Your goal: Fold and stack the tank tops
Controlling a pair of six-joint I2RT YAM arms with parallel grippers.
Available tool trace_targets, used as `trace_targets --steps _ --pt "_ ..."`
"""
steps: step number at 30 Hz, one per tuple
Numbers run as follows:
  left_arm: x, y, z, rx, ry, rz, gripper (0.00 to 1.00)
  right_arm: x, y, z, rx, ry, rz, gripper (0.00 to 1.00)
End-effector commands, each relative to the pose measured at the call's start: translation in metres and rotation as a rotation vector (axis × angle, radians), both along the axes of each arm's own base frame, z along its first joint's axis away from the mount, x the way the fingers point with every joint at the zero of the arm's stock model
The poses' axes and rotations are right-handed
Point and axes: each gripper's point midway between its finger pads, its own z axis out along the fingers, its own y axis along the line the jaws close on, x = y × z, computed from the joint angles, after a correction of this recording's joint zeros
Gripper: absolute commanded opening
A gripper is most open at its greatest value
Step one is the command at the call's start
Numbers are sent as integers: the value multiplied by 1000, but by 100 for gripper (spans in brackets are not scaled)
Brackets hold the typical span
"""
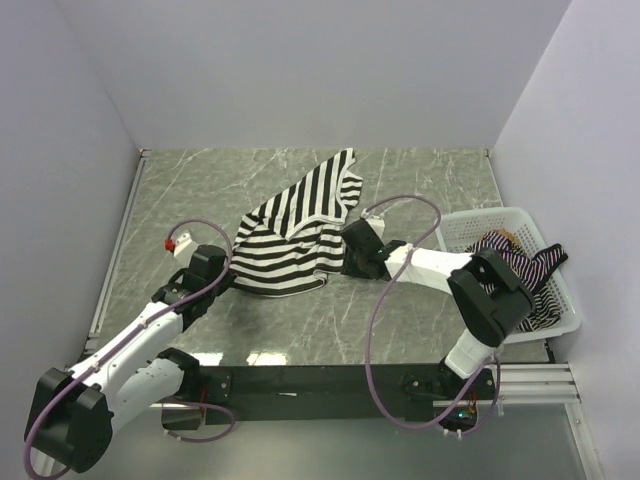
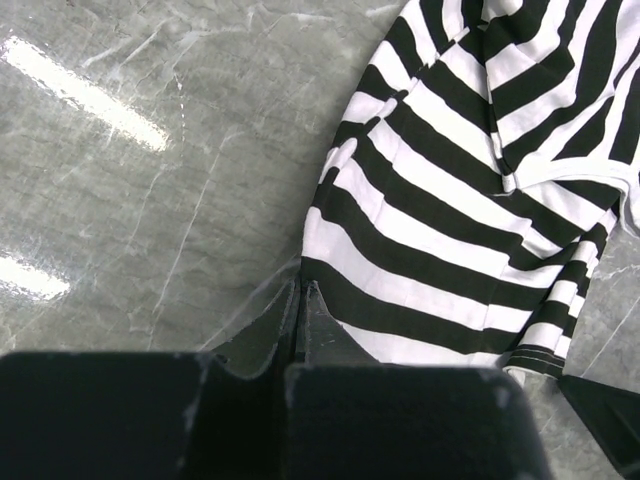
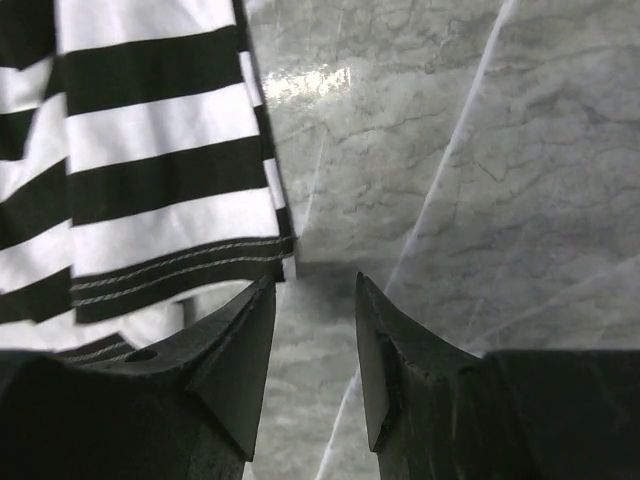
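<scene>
Bold-striped tank top [image 1: 295, 235] lies rumpled in the middle of the table [image 1: 190, 190]; left gripper [image 2: 301, 290] shut at its left hem, grip uncertain; right gripper [image 3: 315, 290] half-open, empty, just beside the right hem corner; slide it over the hem before pinching.
</scene>
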Motion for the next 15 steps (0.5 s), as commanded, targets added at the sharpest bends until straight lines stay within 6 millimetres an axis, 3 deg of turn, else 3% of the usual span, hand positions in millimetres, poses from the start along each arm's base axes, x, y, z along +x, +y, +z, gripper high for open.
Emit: trace_targets --steps 1,15 --pt "10 -2 19 -9 -61 -13 1 17 9 5 -25 -51 -43 45" --pt "9 -5 20 -21 -73 -28 0 19 14 -8 -107 -31 -46 43"
